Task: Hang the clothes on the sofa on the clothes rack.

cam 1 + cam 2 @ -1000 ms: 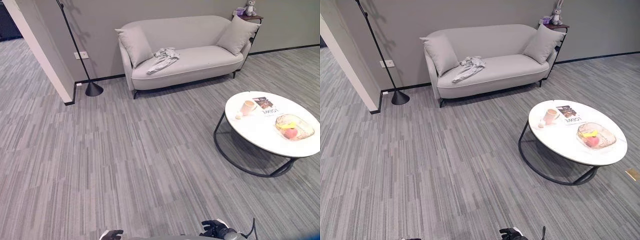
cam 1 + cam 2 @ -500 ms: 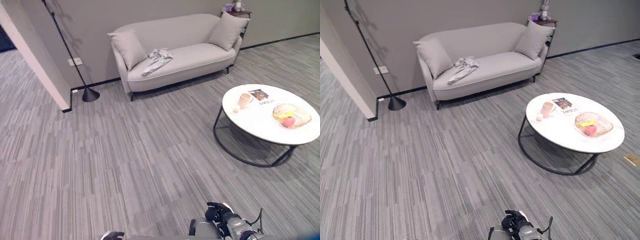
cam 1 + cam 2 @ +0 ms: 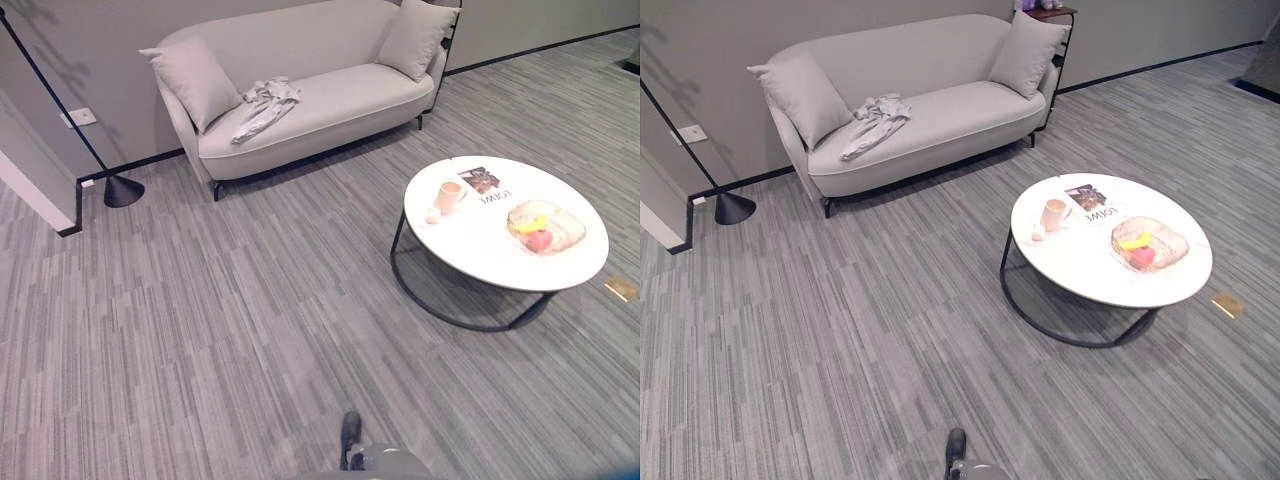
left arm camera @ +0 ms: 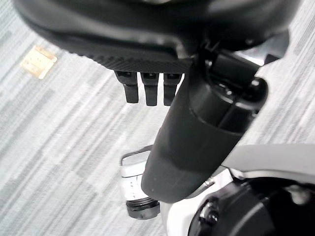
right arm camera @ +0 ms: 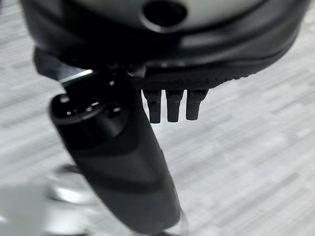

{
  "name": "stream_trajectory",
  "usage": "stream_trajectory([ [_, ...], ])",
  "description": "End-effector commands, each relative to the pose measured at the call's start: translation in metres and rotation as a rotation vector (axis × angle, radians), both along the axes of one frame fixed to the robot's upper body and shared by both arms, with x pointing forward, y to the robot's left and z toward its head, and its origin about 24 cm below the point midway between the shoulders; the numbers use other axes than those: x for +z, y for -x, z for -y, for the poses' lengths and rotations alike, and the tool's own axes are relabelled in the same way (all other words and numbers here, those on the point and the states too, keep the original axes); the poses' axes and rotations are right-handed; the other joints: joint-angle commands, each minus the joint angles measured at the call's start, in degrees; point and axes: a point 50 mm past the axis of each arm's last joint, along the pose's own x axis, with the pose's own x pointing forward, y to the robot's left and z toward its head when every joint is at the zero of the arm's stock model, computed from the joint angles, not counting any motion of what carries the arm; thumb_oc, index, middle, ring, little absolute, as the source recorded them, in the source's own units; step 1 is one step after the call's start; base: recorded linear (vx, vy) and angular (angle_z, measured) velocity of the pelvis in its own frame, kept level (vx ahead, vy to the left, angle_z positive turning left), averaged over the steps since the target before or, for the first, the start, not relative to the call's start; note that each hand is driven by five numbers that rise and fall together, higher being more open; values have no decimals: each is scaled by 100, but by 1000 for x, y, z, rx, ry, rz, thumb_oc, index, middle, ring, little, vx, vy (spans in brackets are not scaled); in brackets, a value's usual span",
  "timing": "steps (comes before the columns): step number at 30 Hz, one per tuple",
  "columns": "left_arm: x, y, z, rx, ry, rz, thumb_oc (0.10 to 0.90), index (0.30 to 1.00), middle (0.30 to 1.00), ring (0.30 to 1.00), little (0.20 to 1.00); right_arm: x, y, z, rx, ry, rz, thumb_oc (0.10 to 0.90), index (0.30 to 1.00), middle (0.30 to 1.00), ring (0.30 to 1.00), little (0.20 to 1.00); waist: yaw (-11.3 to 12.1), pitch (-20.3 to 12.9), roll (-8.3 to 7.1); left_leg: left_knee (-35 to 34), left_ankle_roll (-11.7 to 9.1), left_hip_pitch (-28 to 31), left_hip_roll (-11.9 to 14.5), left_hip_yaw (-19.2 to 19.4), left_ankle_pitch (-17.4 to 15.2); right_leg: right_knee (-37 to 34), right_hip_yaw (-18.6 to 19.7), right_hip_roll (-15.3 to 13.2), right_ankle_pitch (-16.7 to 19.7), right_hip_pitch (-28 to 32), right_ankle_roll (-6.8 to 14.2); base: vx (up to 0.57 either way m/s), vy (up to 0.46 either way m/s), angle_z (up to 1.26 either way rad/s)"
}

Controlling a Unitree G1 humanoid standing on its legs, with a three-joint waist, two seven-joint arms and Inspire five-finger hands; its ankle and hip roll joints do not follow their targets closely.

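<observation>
Grey crumpled clothes [image 3: 260,103] lay on the sofa [image 3: 320,100] seat, just beside the left cushion [image 3: 193,70], far across the carpet from me. From where I stood they sat ahead and to the left, their long axis running diagonally down toward the seat's front edge. I judged my left hand [image 4: 147,88] the nearer one. It hung by my side, fingers straight, holding nothing; my right hand [image 5: 170,105] hung the same, relaxed and empty. A round white table [image 3: 1080,270] stood off to the right, clear of the path. I couldn't spot any clothes rack, and the garment's shape was too small to make out
</observation>
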Motion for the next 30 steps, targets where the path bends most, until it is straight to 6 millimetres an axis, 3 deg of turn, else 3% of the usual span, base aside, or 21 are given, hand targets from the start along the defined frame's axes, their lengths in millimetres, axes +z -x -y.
stream_trajectory([
  [1,2,-40,19,3,69,123,800,900,900,900,900,2,-43,2,25,5,128,800,900,900,900,900,133,136,27,-616,198,140,-192,-126,748,-688,539,-298,228,-60,481,880,-264,-5],
  [2,3,-46,15,99,62,160,800,900,900,900,900,2,-52,-1,88,5,147,800,900,900,900,900,234,156,28,1151,-86,-355,95,44,1665,-410,468,-220,-317,398,138,1153,-411,9],
  [3,7,-57,9,126,51,214,800,900,900,900,900,4,-67,-1,103,12,193,800,900,900,900,900,359,284,-139,2494,73,-1142,185,325,2171,-643,458,-221,-347,759,-42,1275,-498,35],
  [5,9,-63,5,170,51,249,800,900,900,900,900,7,-85,-1,102,20,246,800,900,900,900,900,546,460,-323,3432,471,-1982,302,658,1741,-803,529,-257,-368,1029,-145,336,-216,57],
  [6,9,-63,5,170,51,249,800,900,900,900,900,7,-85,-1,102,20,246,800,900,900,900,900,546,460,-322,3435,470,-1983,304,658,1740,-803,530,-256,-368,1029,-145,283,-32,3],
  [7,10,-63,0,276,53,270,800,900,900,900,900,11,-96,4,124,42,268,800,900,900,900,900,746,598,-443,3113,548,-2437,-199,710,1068,-803,530,-452,-486,1240,-47,325,86,-23],
  [8,10,-62,-4,324,52,274,800,900,900,900,900,12,-101,7,144,49,271,800,900,900,900,900,854,565,-444,2596,515,-2451,-506,626,845,-803,516,-535,-550,1307,28,325,85,-17],
  [10,10,-58,-7,357,41,271,800,900,900,900,900,14,-106,7,175,48,278,800,900,900,900,900,921,508,-465,1935,511,-2375,-764,496,677,-803,483,-623,-617,1360,99,318,118,-29],
  [12,7,-44,-7,374,34,232,800,900,900,900,900,14,-115,-3,235,23,301,800,900,900,900,900,964,366,-342,-296,467,-2221,-1106,339,1333,-803,326,-581,-811,1604,166,550,195,-2],
  [13,6,-37,-6,392,38,214,800,900,900,900,900,12,-113,-7,241,4,294,800,900,900,900,900,959,300,-306,-731,446,-2238,-1176,223,1554,-803,334,-517,-870,1740,133,580,196,79],
  [14,6,-25,-14,399,10,173,800,900,900,900,900,27,-142,17,222,60,342,800,900,900,900,900,1190,231,-313,-1050,415,-2455,-1427,-156,1511,-736,333,-499,-1109,2033,106,511,162,62],
  [17,2,-11,-6,440,31,138,800,900,900,900,900,15,-127,-12,205,-9,321,800,900,900,900,900,1244,211,-165,-1050,395,-2695,-1531,-467,1696,-273,435,-582,-1435,2218,76,511,233,-5],
  [19,1,7,-7,500,18,87,800,900,900,900,900,11,-118,-16,206,-25,293,800,900,900,900,900,1364,-3,-193,-1050,617,-2350,-1493,-647,1922,-65,488,-737,-1430,2391,205,734,271,-24],
  [20,1,12,-8,499,13,69,800,900,900,900,900,9,-110,-16,199,-27,269,800,900,900,900,900,1383,-62,-262,-1050,702,-2213,-1549,-739,1993,141,455,-895,-1242,2395,290,791,316,-23],
  [22,1,19,-8,462,12,32,800,900,900,900,900,4,-88,-18,186,-45,198,800,900,900,900,900,1364,-173,-397,-1050,879,-1858,-1663,-791,1899,1103,340,-1326,-351,2145,579,525,273,-14],
  [23,1,19,-8,462,12,31,800,900,900,900,900,4,-87,-18,186,-45,198,800,900,900,900,900,1372,-173,-401,-1050,882,-1860,-1667,-782,1899,1125,351,-1334,-363,2131,583,519,359,-9],
  [24,2,18,-11,373,-6,20,800,900,900,900,900,0,-77,-26,220,-71,171,800,900,900,900,900,1328,-120,-435,-1050,1096,-1417,-1802,-872,1715,2696,190,-1901,411,1669,604,546,389,-15],
  [26,3,8,-16,341,-15,42,800,900,900,900,900,0,-87,-40,260,-95,215,800,900,900,900,900,1219,-30,-423,-1017,1223,-1109,-1883,-952,1519,3937,228,-2390,759,1289,489,536,369,-19],
  [27,3,8,-16,341,-15,42,800,900,900,900,900,0,-87,-40,260,-95,215,800,900,900,900,900,1216,-31,-428,-1016,1223,-1113,-1889,-954,1520,3945,227,-2396,754,1283,489,421,218,20],
  [28,6,-9,-24,321,-31,89,800,900,900,900,900,0,-92,-56,286,-137,254,800,900,900,900,900,1066,46,-345,-969,1258,-890,-1741,-988,1351,4496,420,-2324,161,714,192,332,86,38],
  [30,8,-28,-24,283,-34,145,800,900,900,900,900,1,-99,-75,338,-193,305,800,900,900,900,900,893,166,-329,-1026,1115,-731,-1494,-973,1339,4173,631,-1604,-744,35,-107,320,-68,48],
])
